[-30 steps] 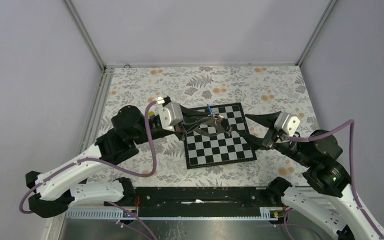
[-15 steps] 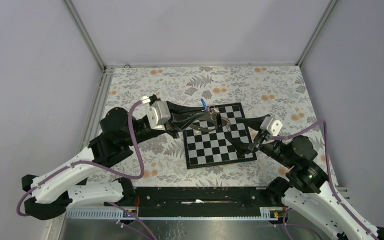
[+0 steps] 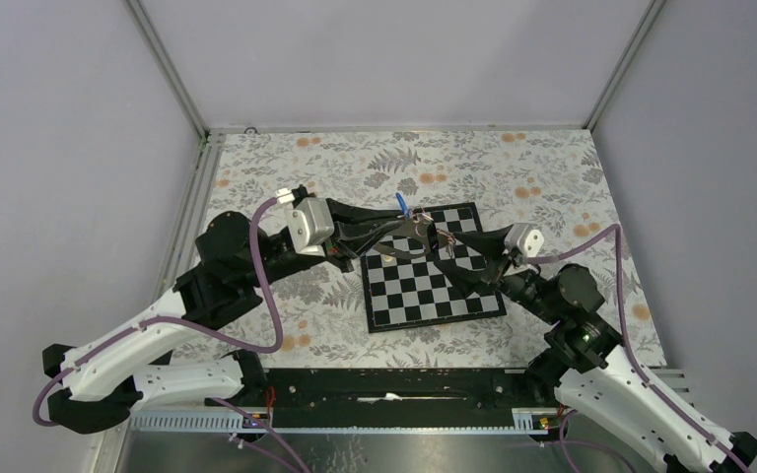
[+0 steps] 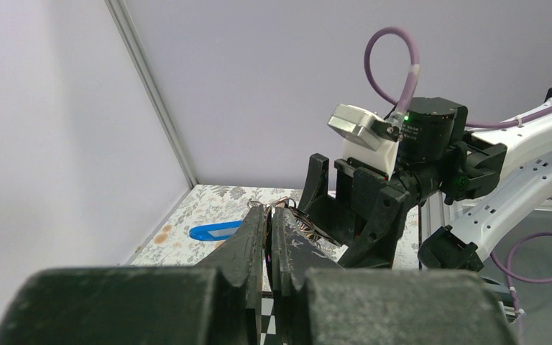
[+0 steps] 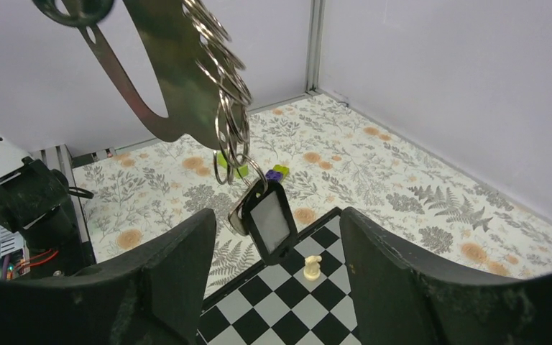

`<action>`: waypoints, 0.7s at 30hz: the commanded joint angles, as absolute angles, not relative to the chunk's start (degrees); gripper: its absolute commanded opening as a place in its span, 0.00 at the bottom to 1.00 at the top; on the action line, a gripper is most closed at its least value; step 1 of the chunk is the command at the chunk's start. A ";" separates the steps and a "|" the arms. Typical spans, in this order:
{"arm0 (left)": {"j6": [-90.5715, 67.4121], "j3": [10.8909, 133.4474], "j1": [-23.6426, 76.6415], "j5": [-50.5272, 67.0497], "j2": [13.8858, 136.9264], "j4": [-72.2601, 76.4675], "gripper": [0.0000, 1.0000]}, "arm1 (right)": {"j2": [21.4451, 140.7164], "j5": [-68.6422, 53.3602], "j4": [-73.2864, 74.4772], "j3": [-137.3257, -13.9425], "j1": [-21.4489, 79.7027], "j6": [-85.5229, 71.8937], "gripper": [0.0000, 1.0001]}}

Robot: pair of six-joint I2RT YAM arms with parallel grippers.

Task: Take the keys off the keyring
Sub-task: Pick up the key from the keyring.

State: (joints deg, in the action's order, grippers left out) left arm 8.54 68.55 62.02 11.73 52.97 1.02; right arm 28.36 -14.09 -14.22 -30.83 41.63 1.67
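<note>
My left gripper (image 3: 416, 229) holds the keyring (image 3: 406, 236) up over the back of the chessboard (image 3: 434, 296). In the left wrist view its fingertips (image 4: 272, 210) are shut on a thin grey-brown strap, with metal rings just beyond. From the right wrist, the grey-brown strap (image 5: 180, 72) hangs at the top. A chain of rings (image 5: 230, 108) runs down from it to a black tag (image 5: 269, 219). A blue tag (image 3: 399, 205) sticks out behind. My right gripper (image 5: 277, 214) is open, with the black tag hanging between its fingers and touching neither. I cannot make out the keys clearly.
A pale pawn (image 5: 313, 267) stands on the board below the tag. A lime-green piece (image 5: 231, 164) and a purple-and-yellow piece (image 5: 277, 172) lie on the floral cloth beyond the board's left edge. Grey walls close the back and both sides.
My right gripper has swung left to the hanging keyring and opened wider. The left gripper has shifted the keyring slightly back and left.
</note>
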 commanded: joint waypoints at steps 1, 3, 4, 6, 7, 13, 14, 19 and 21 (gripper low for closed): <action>8.16 71.51 61.79 11.62 52.47 6.08 0.00 | 28.66 -12.67 -21.51 -29.85 41.47 -0.44 0.66; 8.17 71.38 61.79 11.62 52.43 6.19 0.00 | 28.65 -11.44 -22.20 -29.59 41.40 -1.29 0.56; 8.17 71.32 61.79 11.63 52.39 6.17 0.00 | 28.65 -11.09 -22.33 -29.60 41.47 -1.19 0.50; 8.17 71.22 61.80 11.46 52.25 6.29 0.00 | 28.29 -10.62 -22.41 -29.70 41.45 -1.05 0.37; 8.24 71.12 61.79 11.35 52.19 6.31 0.00 | 27.97 -10.34 -22.34 -29.76 41.48 -1.02 0.32; 8.35 71.02 61.79 10.70 51.88 5.78 0.00 | 25.98 -10.28 -17.37 -32.54 41.46 2.00 0.05; 8.43 71.02 61.80 10.50 51.77 5.66 0.00 | 25.53 -10.24 -16.12 -33.37 41.40 2.70 0.02; 8.66 70.15 61.79 9.26 50.69 5.38 0.00 | 24.10 -8.42 -8.49 -38.49 41.46 7.57 0.00; 8.70 69.90 61.79 8.93 50.25 5.26 0.00 | 24.21 -8.26 -5.86 -41.36 41.46 9.72 0.00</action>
